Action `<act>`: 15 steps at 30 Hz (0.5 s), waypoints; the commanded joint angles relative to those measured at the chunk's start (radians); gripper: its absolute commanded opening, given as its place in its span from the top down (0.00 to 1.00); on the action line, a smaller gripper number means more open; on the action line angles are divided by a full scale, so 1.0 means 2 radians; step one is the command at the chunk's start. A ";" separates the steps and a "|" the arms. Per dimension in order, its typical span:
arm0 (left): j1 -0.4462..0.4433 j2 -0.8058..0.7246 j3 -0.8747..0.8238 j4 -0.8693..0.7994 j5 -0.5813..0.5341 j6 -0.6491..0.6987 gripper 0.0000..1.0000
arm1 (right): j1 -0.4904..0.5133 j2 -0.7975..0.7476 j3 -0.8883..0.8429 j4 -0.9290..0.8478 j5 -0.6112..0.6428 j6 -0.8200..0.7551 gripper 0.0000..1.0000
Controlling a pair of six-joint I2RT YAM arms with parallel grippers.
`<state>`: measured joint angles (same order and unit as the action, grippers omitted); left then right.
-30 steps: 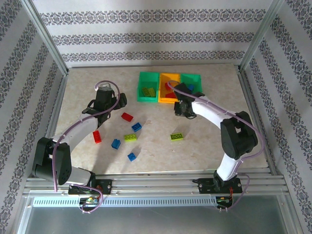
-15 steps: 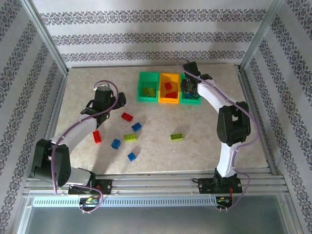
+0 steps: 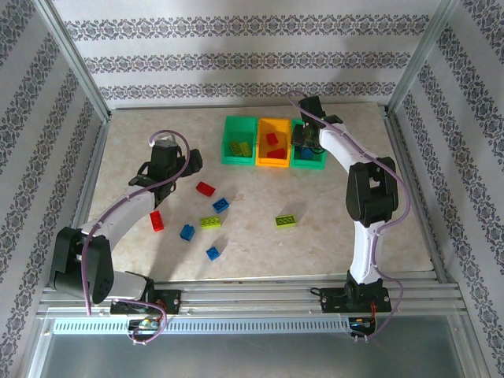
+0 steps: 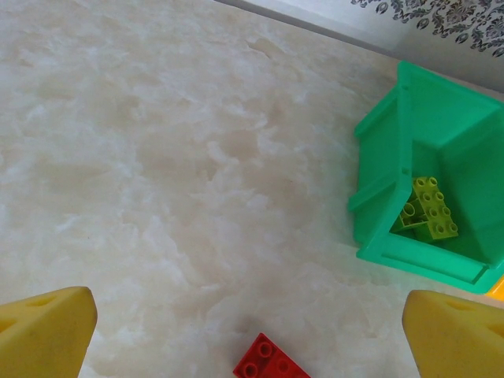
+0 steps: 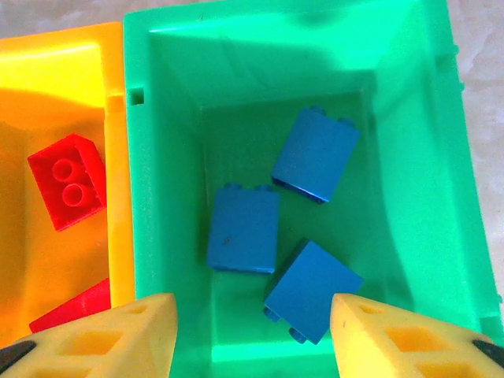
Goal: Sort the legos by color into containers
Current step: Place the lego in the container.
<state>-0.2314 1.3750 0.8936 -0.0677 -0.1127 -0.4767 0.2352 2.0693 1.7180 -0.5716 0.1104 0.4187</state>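
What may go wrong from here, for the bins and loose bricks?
1. The right gripper hangs open low over the right green bin; lifting crookedly, it may catch the wall and shove the orange bin beside it.
2. A blue brick and a lime brick lie close; grasping one may push the other.

This looks like a robot test cell in a lab, not a home. The table (image 3: 331, 244) has a marble-look top and is closed in on three sides by panels (image 3: 236, 55) printed with striped wallpaper. Bare aluminium posts (image 3: 76, 63) hold the panels. Along the near edge of the table runs a metal rail (image 3: 252, 298). The left arm (image 3: 118, 213) and the right arm (image 3: 370, 205) are bolted there, with loose cables (image 3: 169, 135) on them.
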 commanded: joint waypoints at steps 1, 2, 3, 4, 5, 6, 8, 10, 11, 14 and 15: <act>0.008 -0.007 -0.003 -0.009 0.002 -0.002 0.00 | -0.004 -0.011 0.001 0.000 -0.005 -0.003 0.46; 0.008 -0.008 -0.003 -0.009 0.002 -0.002 0.01 | -0.004 -0.017 -0.003 0.000 -0.004 -0.003 0.46; 0.008 -0.009 -0.004 -0.009 0.002 -0.002 0.00 | -0.003 -0.023 -0.009 0.001 -0.005 -0.003 0.46; 0.008 -0.009 -0.004 -0.008 0.002 -0.002 0.00 | -0.004 -0.031 -0.014 0.002 -0.004 -0.002 0.46; 0.008 -0.009 -0.004 -0.008 0.002 -0.002 0.00 | -0.003 -0.039 -0.022 0.003 -0.005 -0.001 0.46; 0.008 -0.009 -0.003 -0.009 0.002 -0.002 0.00 | -0.002 -0.048 -0.029 0.003 -0.004 0.001 0.45; 0.008 -0.011 -0.004 -0.009 0.002 -0.002 0.00 | 0.002 -0.071 -0.048 0.004 -0.002 0.005 0.45; 0.008 -0.012 -0.005 -0.010 0.002 -0.002 0.00 | 0.011 -0.096 -0.073 0.006 0.004 0.009 0.44; 0.008 -0.013 -0.005 -0.010 0.002 -0.003 0.00 | 0.018 -0.110 -0.089 0.007 0.009 0.014 0.43; 0.010 -0.015 -0.006 -0.013 0.002 -0.003 0.00 | 0.047 -0.150 -0.138 0.012 0.021 0.026 0.41; 0.010 -0.015 -0.007 -0.014 0.002 -0.003 0.00 | 0.063 -0.163 -0.155 0.013 0.030 0.032 0.40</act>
<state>-0.2268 1.3720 0.8921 -0.0681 -0.1089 -0.4767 0.2935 1.8107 1.4734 -0.5495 0.1307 0.4454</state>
